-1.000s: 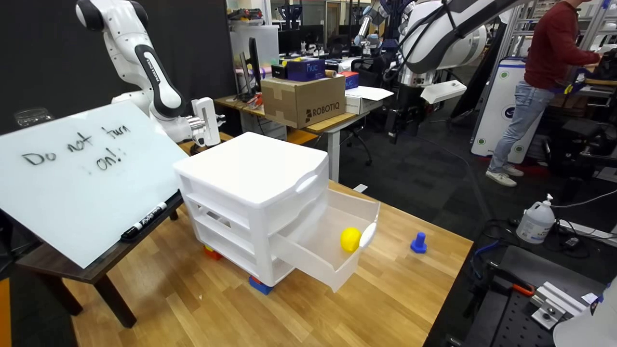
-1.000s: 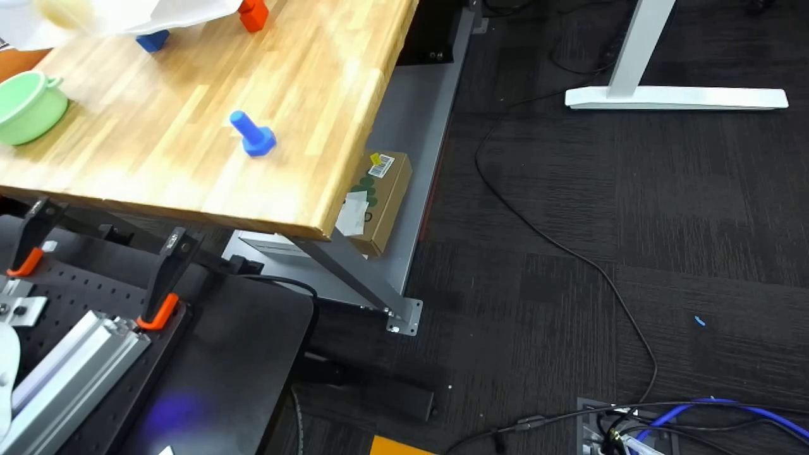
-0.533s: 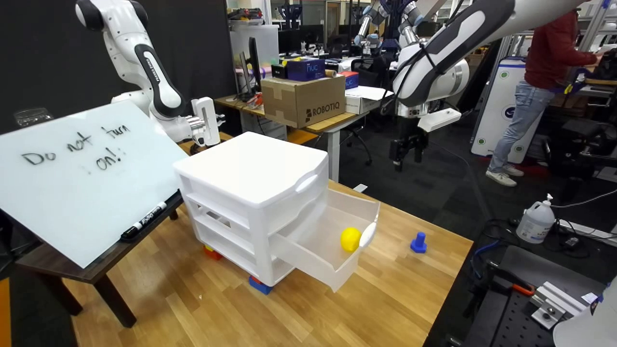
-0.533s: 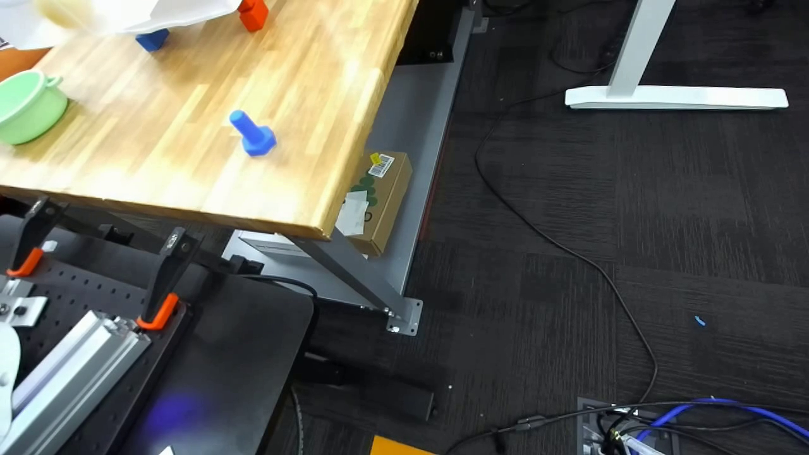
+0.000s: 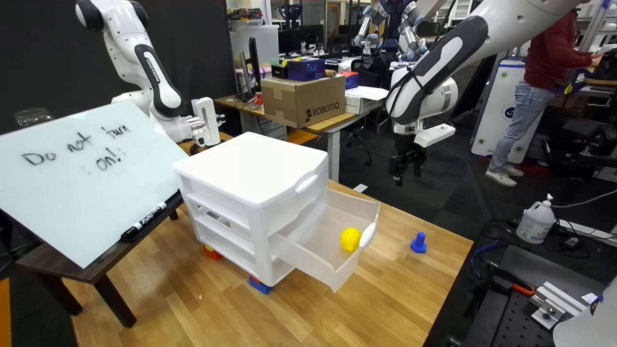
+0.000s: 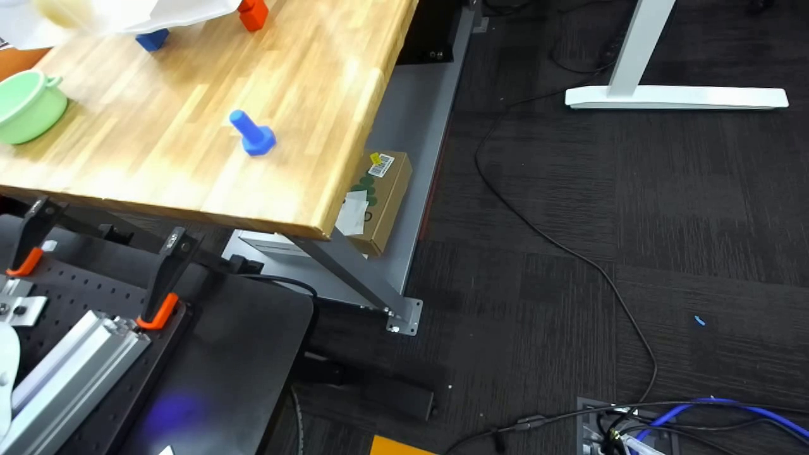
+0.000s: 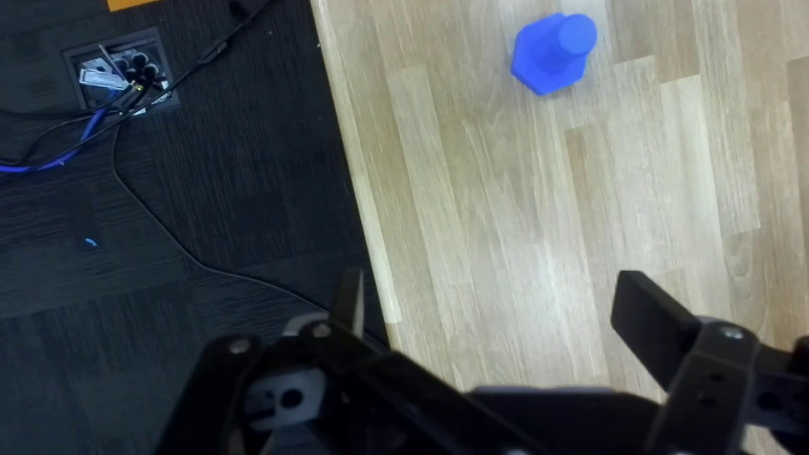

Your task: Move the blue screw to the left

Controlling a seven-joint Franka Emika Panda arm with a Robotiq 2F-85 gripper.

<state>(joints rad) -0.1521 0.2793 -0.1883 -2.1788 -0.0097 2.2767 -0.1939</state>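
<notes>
While the pincer (image 7: 492, 300) hangs empty, jaws wide apart, the blue screw (image 7: 551, 55) stands on the tabletop (image 7: 499, 189), below and, in the wrist view, beyond the jaws. Approach seems in hand; next, the pincer probably must centre over the blue screw and descend.

Screw (image 7: 548, 55) on table (image 5: 308, 313), near drawer unit (image 5: 246, 166) on blocks (image 5: 261, 286), ball (image 5: 350, 239) in drawer (image 5: 313, 268)

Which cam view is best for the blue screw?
The wrist view: the blue screw appears largest there, unobstructed, from above, so its hexagonal head reads clearly. Both exterior views also show it whole, standing head-down on the wooden table, but smaller; they show more of the length of its shaft.
</notes>
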